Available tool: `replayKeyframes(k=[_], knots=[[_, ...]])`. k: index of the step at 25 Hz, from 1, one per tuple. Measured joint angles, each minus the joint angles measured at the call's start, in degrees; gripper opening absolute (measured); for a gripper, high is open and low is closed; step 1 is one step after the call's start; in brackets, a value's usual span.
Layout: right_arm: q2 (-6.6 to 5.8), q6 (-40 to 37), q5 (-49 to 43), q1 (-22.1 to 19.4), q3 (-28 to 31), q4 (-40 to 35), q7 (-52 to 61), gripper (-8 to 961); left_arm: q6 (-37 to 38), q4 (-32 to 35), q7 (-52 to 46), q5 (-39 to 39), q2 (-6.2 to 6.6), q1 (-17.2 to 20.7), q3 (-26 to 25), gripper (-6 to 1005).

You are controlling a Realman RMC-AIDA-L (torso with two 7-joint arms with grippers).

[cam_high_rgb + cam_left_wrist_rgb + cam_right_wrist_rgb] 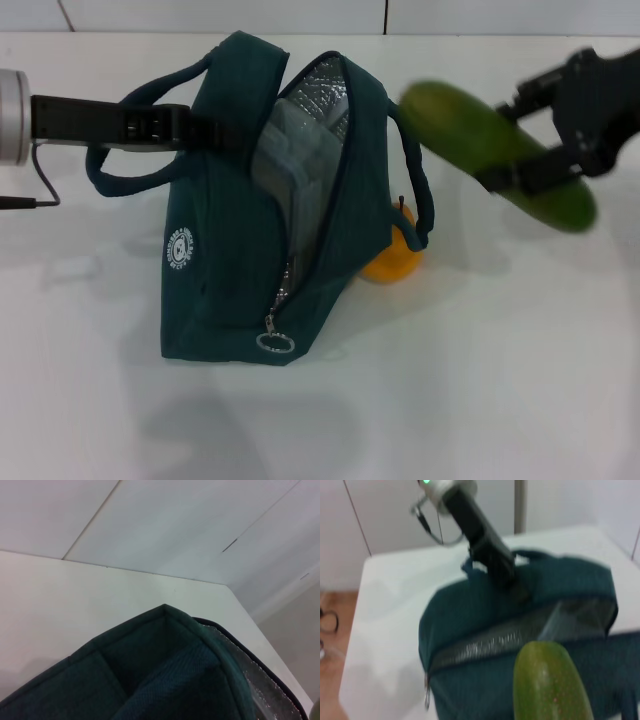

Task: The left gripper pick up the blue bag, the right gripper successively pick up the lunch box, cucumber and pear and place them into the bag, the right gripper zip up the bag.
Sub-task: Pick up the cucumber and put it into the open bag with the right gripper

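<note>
The blue bag point(240, 260) stands on the white table point(500, 380), its top unzipped and its foil lining point(325, 90) showing. My left gripper point(203, 128) reaches in from the left and is shut on the bag's upper edge by the handles. The clear lunch box point(288, 165) stands inside the bag. My right gripper point(503, 146) hangs in the air to the right of the opening, shut on the cucumber point(470, 130), whose tip points toward the bag. In the right wrist view the cucumber point(550, 685) is short of the bag's opening point(520, 635). The pear point(392, 258) rests on the table behind the bag's right side.
The zipper's ring pull point(275, 342) hangs at the bag's lower front corner. A rolled handle point(420, 190) droops over the bag's right side above the pear. A wall runs behind the table's far edge point(400, 34).
</note>
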Motion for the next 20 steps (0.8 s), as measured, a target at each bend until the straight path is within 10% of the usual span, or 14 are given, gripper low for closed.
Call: replayKeyframes(k=[20], knots=[[0.79,27.8,47.4,-5.8,-20.2,23.8,-31.3,654,0.0,0.0,0.4,-1.8,-0.70,-0.8,0.6,43]])
